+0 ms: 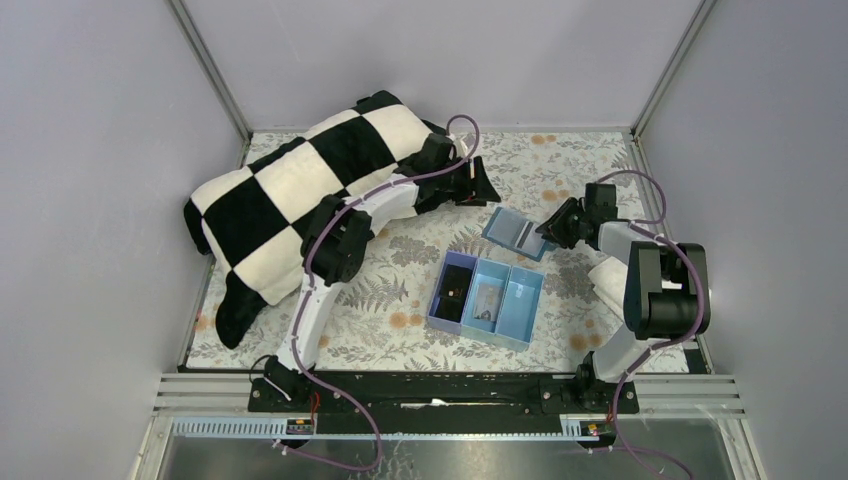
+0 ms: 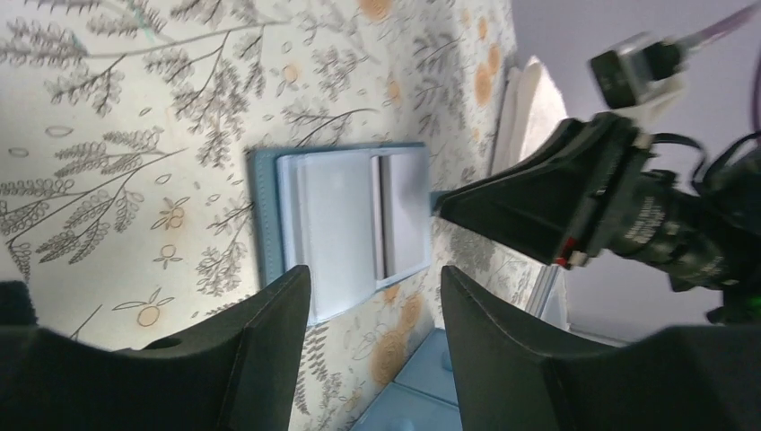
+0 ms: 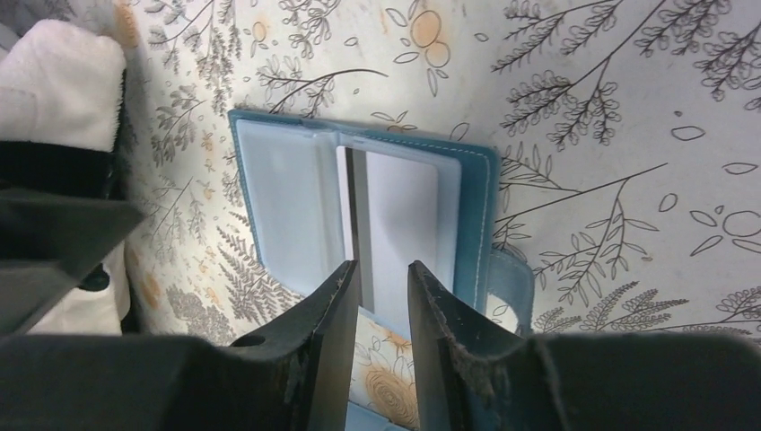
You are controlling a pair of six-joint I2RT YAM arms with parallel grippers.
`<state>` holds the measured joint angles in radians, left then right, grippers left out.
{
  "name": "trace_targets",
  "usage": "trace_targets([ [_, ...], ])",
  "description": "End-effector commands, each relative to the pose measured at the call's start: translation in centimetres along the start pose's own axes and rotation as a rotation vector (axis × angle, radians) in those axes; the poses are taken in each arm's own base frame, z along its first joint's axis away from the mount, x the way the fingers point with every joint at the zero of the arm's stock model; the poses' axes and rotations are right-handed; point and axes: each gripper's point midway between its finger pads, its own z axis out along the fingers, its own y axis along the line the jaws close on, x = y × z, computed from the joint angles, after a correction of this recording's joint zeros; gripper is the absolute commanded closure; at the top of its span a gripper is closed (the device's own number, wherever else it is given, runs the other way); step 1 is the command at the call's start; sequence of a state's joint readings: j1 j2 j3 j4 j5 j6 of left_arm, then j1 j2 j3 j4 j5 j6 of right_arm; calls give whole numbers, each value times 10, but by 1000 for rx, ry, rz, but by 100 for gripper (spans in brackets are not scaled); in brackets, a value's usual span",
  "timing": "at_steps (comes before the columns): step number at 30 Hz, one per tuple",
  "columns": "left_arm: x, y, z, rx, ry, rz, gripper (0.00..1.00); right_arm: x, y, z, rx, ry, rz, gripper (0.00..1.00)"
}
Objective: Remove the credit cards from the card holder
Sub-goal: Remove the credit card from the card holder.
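Observation:
The card holder (image 1: 517, 232) lies open and flat on the floral cloth, a blue-teal bifold. It shows in the left wrist view (image 2: 264, 220) and the right wrist view (image 3: 477, 224). Pale grey credit cards sit in both panels (image 3: 289, 206) (image 3: 408, 211), also seen from the left wrist (image 2: 332, 229). My right gripper (image 3: 384, 274) hovers at the holder's near edge over the right-hand card, jaws a narrow gap apart, nothing between them; from above it (image 1: 546, 237) is at the holder's right edge. My left gripper (image 2: 375, 301) is open and empty, above the holder's far-left side (image 1: 492, 192).
A light-blue three-compartment tray (image 1: 525, 305) stands just in front of the holder, with small items in its left and middle compartments. A black-and-white checkered cushion (image 1: 300, 190) fills the back left. Grey walls close in the table on three sides.

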<state>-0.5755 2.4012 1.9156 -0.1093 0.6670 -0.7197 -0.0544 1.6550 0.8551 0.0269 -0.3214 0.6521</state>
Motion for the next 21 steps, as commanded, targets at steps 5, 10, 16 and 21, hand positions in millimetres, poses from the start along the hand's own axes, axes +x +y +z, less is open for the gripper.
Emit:
trace_targets([
  [5, 8, -84, 12, 152, 0, 139, 40, -20, -4, 4, 55, -61, -28, 66],
  [10, 28, -78, 33, 145, 60, 140, 40, -24, -10, 3, 86, -81, -43, 66],
  [16, 36, -62, 42, 120, 76, 122, 40, -24, -10, 7, 87, -72, -44, 66],
  [21, 43, -48, 47, 89, 93, 107, 40, -16, -18, 12, 110, -36, -31, 65],
])
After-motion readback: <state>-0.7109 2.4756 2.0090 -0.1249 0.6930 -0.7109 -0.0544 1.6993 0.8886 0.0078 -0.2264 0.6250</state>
